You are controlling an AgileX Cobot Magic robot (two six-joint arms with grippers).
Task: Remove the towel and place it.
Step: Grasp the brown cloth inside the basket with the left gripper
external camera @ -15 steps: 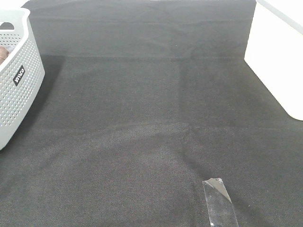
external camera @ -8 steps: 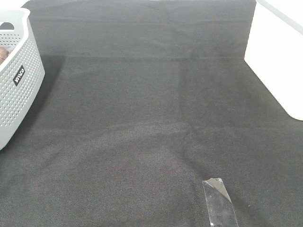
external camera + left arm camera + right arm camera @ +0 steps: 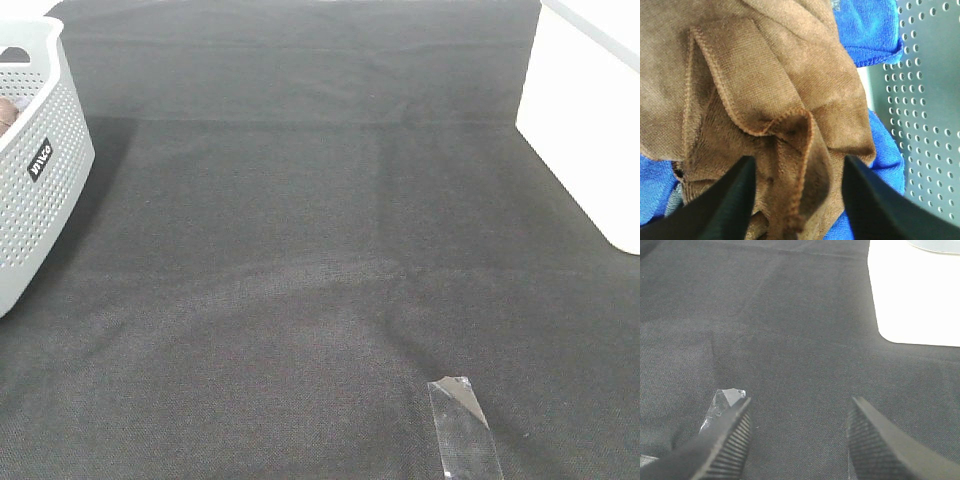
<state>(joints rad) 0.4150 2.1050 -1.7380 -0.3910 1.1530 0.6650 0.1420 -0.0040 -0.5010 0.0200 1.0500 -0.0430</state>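
The towel [image 3: 765,85] is a rust-brown cloth with a stitched hem. It lies crumpled on blue cloths [image 3: 865,25] inside the perforated grey basket [image 3: 925,110]. My left gripper [image 3: 797,200] is low over it, open, with a raised fold of the towel standing between its dark fingers [image 3: 725,205]. In the exterior high view only a brown sliver of the towel [image 3: 6,112] shows over the basket [image 3: 35,190] rim at far left, and neither gripper appears. My right gripper [image 3: 797,440] hangs open over the black tablecloth [image 3: 790,330], holding nothing.
A strip of clear tape [image 3: 462,430] lies on the tablecloth near the front, just beside the right gripper's finger [image 3: 722,402]. A white bin stands at the back right of the table.
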